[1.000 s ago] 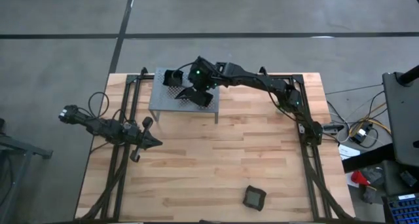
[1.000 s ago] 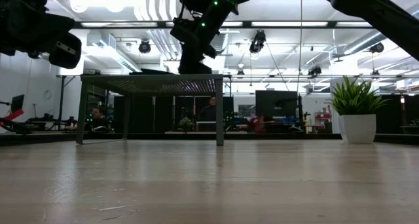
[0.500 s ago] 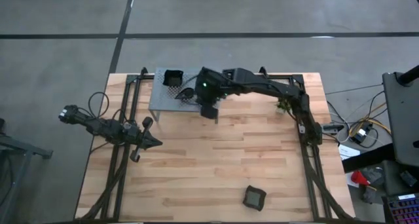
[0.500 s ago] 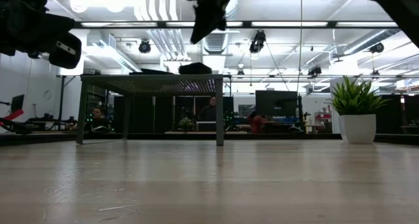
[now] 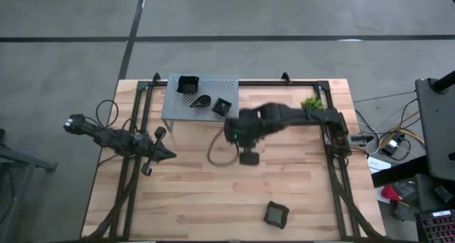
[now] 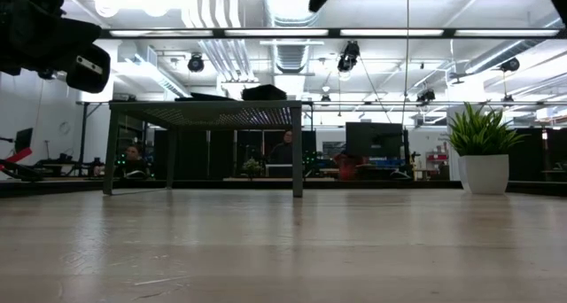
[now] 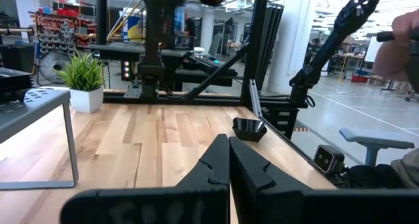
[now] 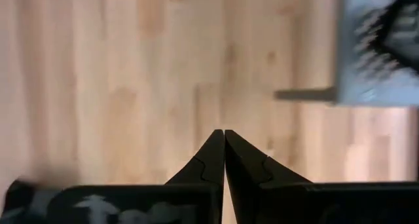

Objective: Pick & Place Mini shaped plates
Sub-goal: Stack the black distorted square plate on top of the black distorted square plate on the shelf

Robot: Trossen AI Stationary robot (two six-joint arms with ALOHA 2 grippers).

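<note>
Three small black plates lie on top of the grey perforated stand (image 5: 202,94): a square one (image 5: 188,84), a teardrop one (image 5: 201,101) and a diamond one (image 5: 222,106). A fourth black plate (image 5: 275,214) lies on the table near its front edge; it also shows in the left wrist view (image 7: 249,127). My right gripper (image 5: 248,158) is shut and empty, high above the table's middle, on the near side of the stand (image 8: 376,47); its fingertips meet in the right wrist view (image 8: 224,133). My left gripper (image 5: 167,155) waits shut and empty at the table's left (image 7: 228,142).
A small green plant in a white pot (image 5: 311,103) stands at the back right, beside the right arm's base; it also shows in the low view (image 6: 483,135). A loose cable loop (image 5: 217,154) hangs by the right arm. Bare wood lies between the stand and the front plate.
My right gripper has left the top of the stand, risen, and swung toward the table's near edge and a little right, out over the middle of the table. The teardrop and diamond plates, covered by it before, now show lying on the stand.
</note>
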